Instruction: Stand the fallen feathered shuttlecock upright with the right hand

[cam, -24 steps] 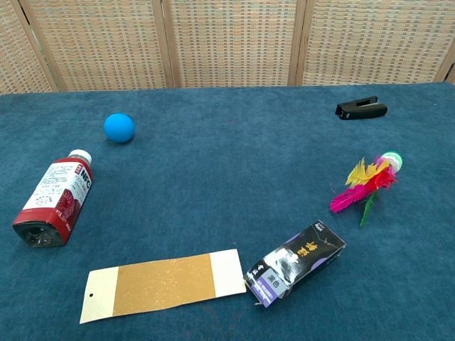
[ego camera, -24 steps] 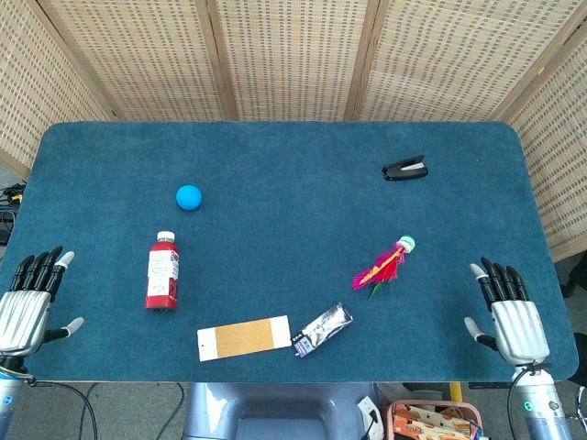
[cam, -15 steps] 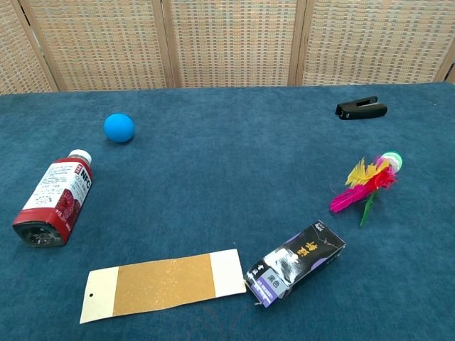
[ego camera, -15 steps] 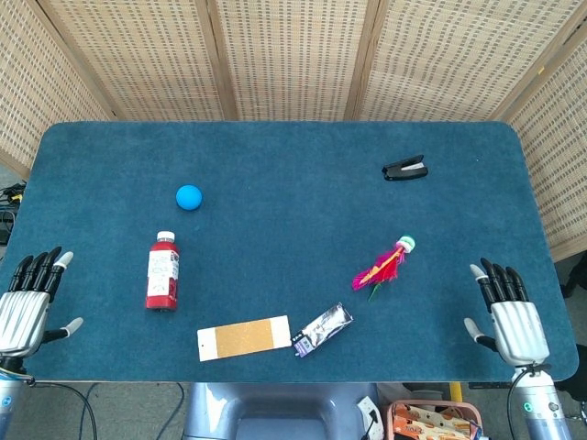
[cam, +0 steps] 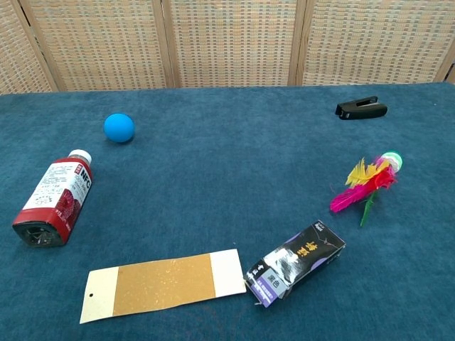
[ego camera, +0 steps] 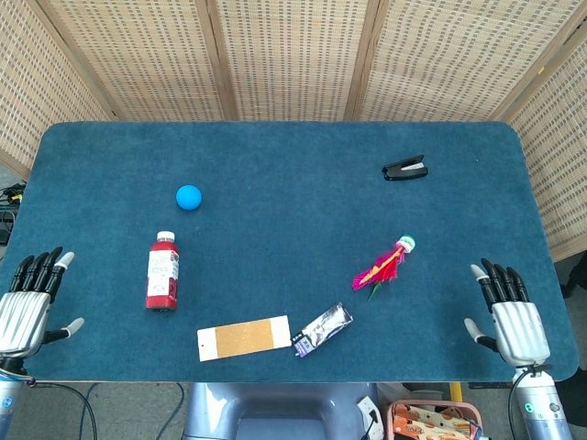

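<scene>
the shuttlecock [ego camera: 383, 266] lies on its side on the blue desk [ego camera: 275, 165] in my head view, right of middle, its white and green base pointing up and right toward the far edge and its pink and red feathers trailing toward me. my right robot hand [ego camera: 510, 316] sits at the near right corner of the desk, well apart from the shuttlecock, fingers spread and straight, holding nothing. my left robot hand [ego camera: 25, 304] is at the near left corner, fingers likewise spread and empty. a red bottle [ego camera: 162, 271] lies on its side left of middle, cap pointing to the far edge, with a blue ball [ego camera: 189, 196] beyond it. a tan card [ego camera: 244, 337] lies near the front edge, and a small dark box [ego camera: 322, 330] lies just right of it. a black stapler [ego camera: 404, 169] rests toward the far right.

from the chest view neither robot hand shows. the shuttlecock [cam: 366, 183] lies flat at the right, base away from me, with yellow, red and pink feathers and a green one fanned toward the near side. the box [cam: 295, 263] lies near it, in front and to the left, touching the card [cam: 163, 284] at its corner. the bottle [cam: 54, 202] lies at the left, the ball [cam: 119, 127] behind it, the stapler [cam: 361, 109] far right.
</scene>
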